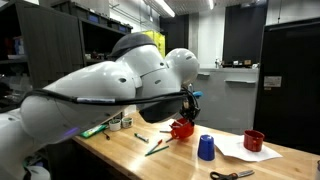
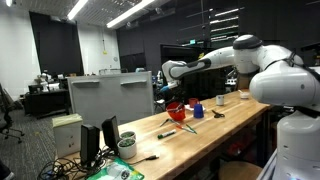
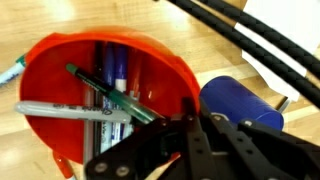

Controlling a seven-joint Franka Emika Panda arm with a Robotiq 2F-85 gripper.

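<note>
Claw (image 3: 190,135): seen in the wrist view directly over the red cup (image 3: 60,50), its black fingers drawn close together at the cup's near rim. The lower end of a green marker (image 3: 105,92) is lost under the fingertips; whether it is clamped or merely passed over cannot be told. In both exterior views the claw (image 1: 186,108) is seen pointing down, just above the cup (image 1: 182,129).

Red cup: located about midway along the wooden table (image 1: 130,160), set back from its long front edge. It is also noted in an exterior view (image 2: 176,112). Contents recorded from the wrist view:
- the green marker, slanted across the cup;
- a white marker (image 3: 70,112), lying crosswise beneath it;
- a blue marker (image 3: 118,65), leaning against the far wall.

Blue cup (image 3: 240,105): placed just beside the red cup, nearer the front edge (image 1: 206,148). Its contents cannot be seen.

A second red cup (image 1: 254,141) is set on a white paper sheet (image 1: 235,153) toward the table's end. Scissors (image 1: 232,175) are noted well back from the front edge. Loose markers (image 1: 155,147) are left on the tabletop beside the first red cup.
</note>
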